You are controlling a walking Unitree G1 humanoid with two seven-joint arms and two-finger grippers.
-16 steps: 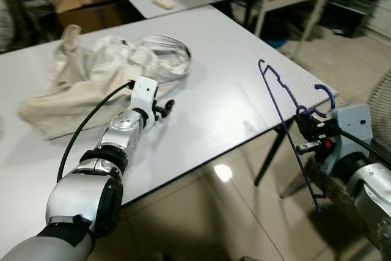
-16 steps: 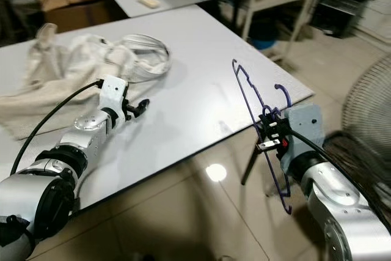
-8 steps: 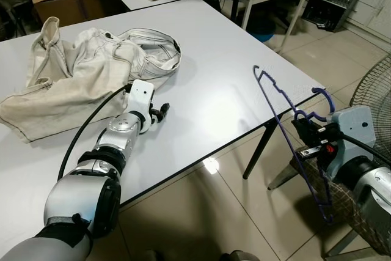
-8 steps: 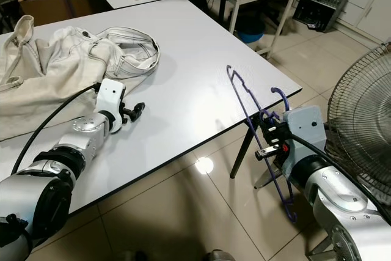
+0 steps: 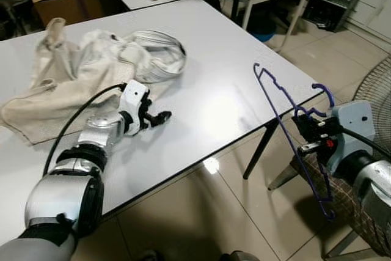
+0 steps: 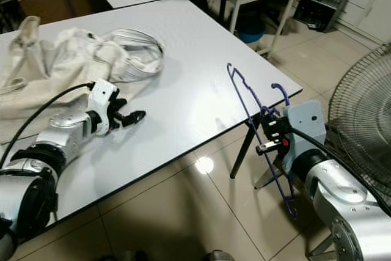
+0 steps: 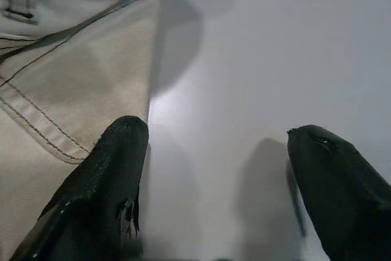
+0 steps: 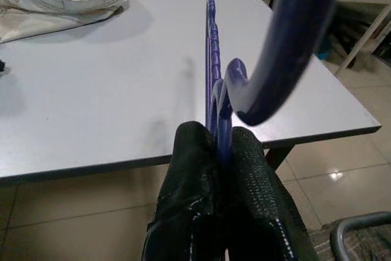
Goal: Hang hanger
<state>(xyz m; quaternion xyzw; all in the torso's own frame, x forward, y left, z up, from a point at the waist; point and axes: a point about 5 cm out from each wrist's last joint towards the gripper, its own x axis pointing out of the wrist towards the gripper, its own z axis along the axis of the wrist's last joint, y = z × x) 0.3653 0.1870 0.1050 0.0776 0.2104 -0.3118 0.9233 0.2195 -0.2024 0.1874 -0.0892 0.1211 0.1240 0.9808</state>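
— Since half a second ago our left gripper (image 5: 160,117) has turned a little and dropped slightly: it pointed across the table (image 5: 232,59) then, and still points across it toward the right, lying flat on the top. The cream garment (image 5: 73,84) has bunched a little differently beside it.

— And the hanger (image 5: 287,128)?

— We hold it in our right gripper (image 6: 269,136), off the table's corner, over the tiled floor (image 5: 201,212). The two black fingers are pressed together on the thin purple frame just under the hook. One shoulder reaches up over the table edge; the other end hangs down toward the floor.

— Left gripper's fingers?

— Spread wide apart with nothing between them; in the left wrist view one fingertip (image 7: 116,169) lies at the garment's stitched hem.

— Anything hard to make out?

— The hook looms blurred and close in the right wrist view. A wire fan grille (image 6: 366,126) is cut off at the frame edge.

— Materials?

— Smooth pale table, glossy tiles, slim notched plastic hanger, heavy cotton cloth.
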